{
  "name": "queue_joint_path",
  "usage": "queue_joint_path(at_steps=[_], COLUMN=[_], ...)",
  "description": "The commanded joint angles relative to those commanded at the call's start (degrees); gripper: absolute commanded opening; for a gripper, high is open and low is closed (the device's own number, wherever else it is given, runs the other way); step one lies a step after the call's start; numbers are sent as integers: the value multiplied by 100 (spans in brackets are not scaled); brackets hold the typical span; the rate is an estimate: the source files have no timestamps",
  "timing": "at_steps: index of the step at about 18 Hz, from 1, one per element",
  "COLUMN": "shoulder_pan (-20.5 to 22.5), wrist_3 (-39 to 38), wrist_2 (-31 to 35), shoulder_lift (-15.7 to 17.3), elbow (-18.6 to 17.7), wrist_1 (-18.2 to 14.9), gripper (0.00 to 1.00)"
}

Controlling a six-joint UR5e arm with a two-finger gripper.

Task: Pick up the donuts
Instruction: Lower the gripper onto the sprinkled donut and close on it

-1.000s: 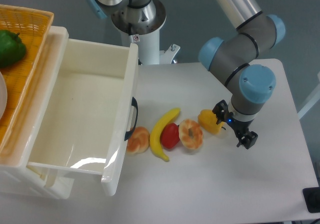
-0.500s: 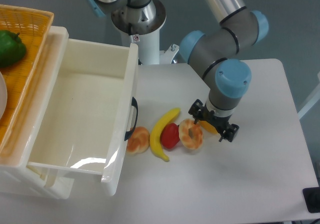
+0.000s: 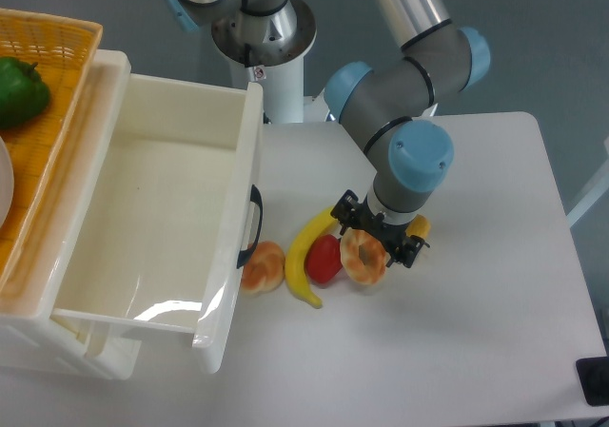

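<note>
the gripper (image 3: 379, 240) hung low over the white worktop (image 3: 476, 332), its dark jaws spread apart, one finger showing at the upper left of the right-hand donut (image 3: 363, 258) and the other at its right. whether the fingers touched that donut could not be told, since the wrist and the blue cap of the arm (image 3: 411, 157) covered the top of the gripper and the donut's far edge. the yellow bell pepper (image 3: 418, 226) lay behind the jaws, almost wholly hidden by the arm, with only a small yellow patch showing to the right of them. just left of the jaws sat the red pepper (image 3: 324, 259), touching the donut, and beyond it the banana (image 3: 306, 255) curved along the worktop. the second donut (image 3: 264, 265) lay well left of the jaws, past the banana, against the front of the open white drawer (image 3: 152, 218), partly tucked under the drawer's dark handle (image 3: 253, 225). far to the left, an orange basket (image 3: 48, 113) was cut off by the frame edge, holding a green pepper (image 3: 19, 90) only partly in view.
</note>
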Motion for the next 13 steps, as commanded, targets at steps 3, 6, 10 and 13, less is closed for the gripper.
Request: queue_joint_path(at_steps=[3, 6, 10, 13], shoulder_pan=[-9, -9, 44, 61], wrist_3=[-9, 0, 70, 79], wrist_2=[9, 0, 0, 18], shoulder_lift=[-53, -89, -80, -124], elbow=[0, 18, 175, 412], wrist_1=[0, 0, 0, -44], gripper=[92, 54, 0, 0])
